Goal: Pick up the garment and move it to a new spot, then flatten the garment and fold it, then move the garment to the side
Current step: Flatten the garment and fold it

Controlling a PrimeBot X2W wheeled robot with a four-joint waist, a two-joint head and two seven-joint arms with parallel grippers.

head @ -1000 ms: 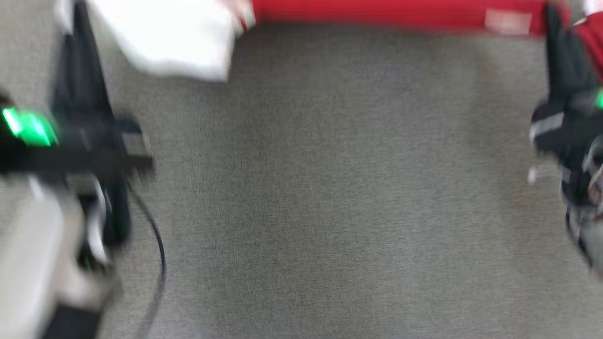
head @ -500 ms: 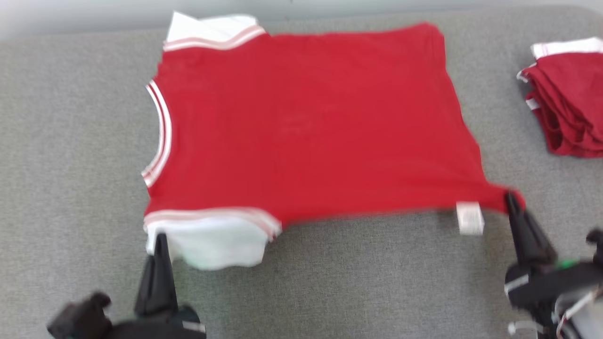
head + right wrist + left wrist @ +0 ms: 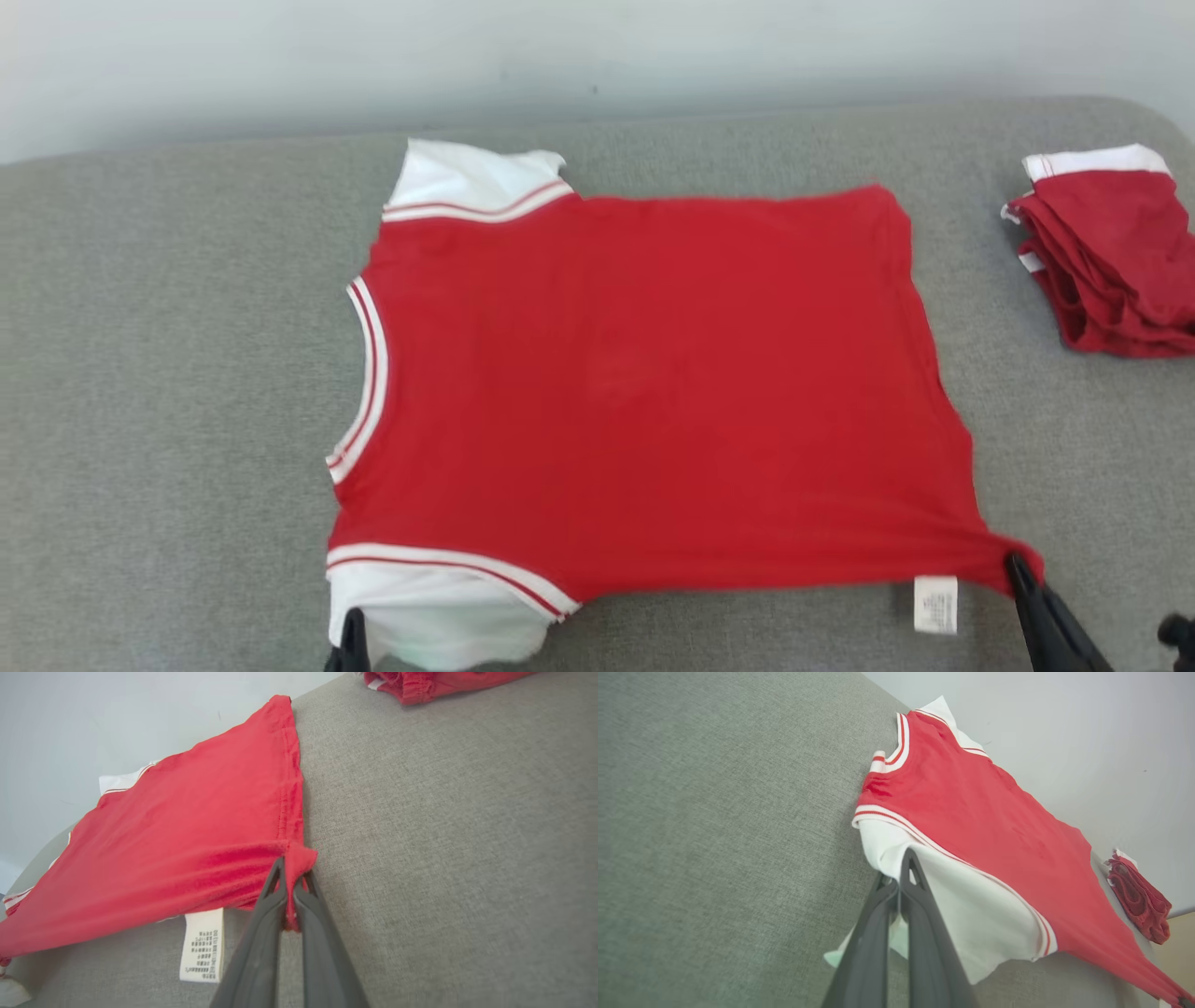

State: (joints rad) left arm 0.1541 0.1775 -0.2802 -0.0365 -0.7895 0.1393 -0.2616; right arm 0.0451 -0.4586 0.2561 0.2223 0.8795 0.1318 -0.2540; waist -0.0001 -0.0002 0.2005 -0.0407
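1. The shirt was lying spread out flat in the middle of the grey cushion. Its neck hole pointed toward the robot's left and the bottom hem toward its right.
2. Looks-wise, it had a bright red body and white short sleeves. There was white trim with thin red stripes at the neck and where each sleeve met the body. It was pretty smooth across the middle, with a few pull lines running to the near right corner.
3. A little white care label with tiny print stuck out from the near edge, just beside that corner.
4. The left gripper had its fingers pressed together on the near white sleeve, pinching the fabric.
5. The right gripper was clamped on the near hem corner, with a small red flap poking out past the tips.
6. Off to the right, well apart from the shirt, sat a pile of folded red clothes with white bits showing. A pale wall was behind it all.
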